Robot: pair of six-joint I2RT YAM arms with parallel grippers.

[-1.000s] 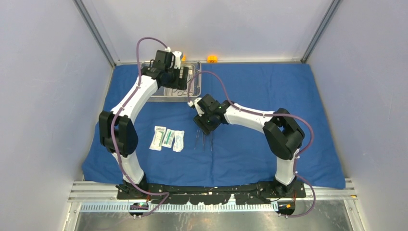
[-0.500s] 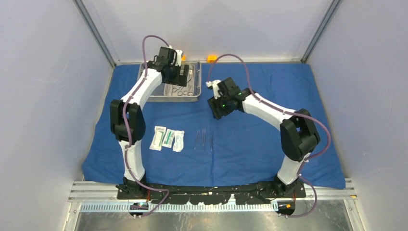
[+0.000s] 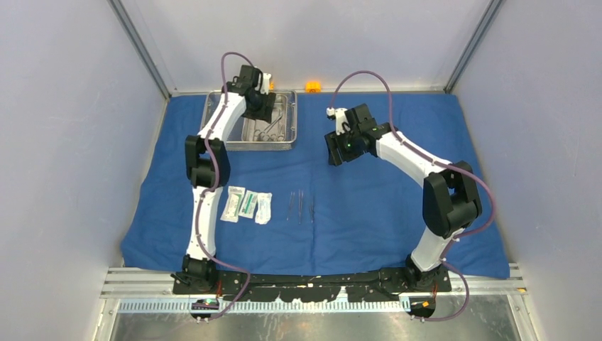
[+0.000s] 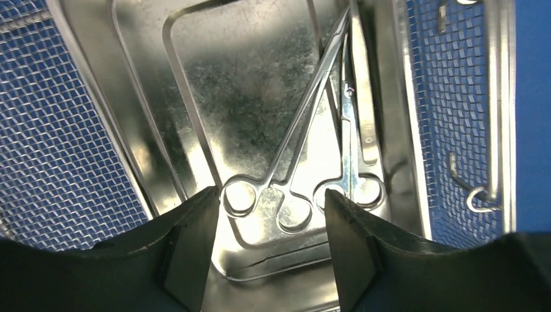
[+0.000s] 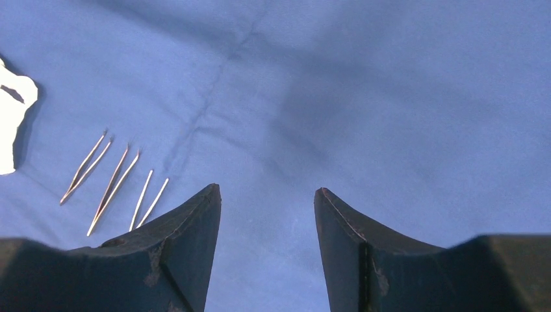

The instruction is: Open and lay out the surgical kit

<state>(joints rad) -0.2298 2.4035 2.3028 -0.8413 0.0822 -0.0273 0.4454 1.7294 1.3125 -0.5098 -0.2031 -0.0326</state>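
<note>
Your left pincer (image 4: 268, 198) hangs released over the solid tray (image 4: 247, 78), which sits inside the mesh basket (image 4: 58, 130) at the desk's far left corner. Ring-handled instruments (image 4: 292, 162) lie in the tray. Your right pincer (image 5: 266, 192) is released too, over bare blue wrap (image 3: 369, 213) mid-desk. Three forceps (image 3: 299, 206) and three packets (image 3: 246, 204) lie on the wrap toward the near edge.
</note>
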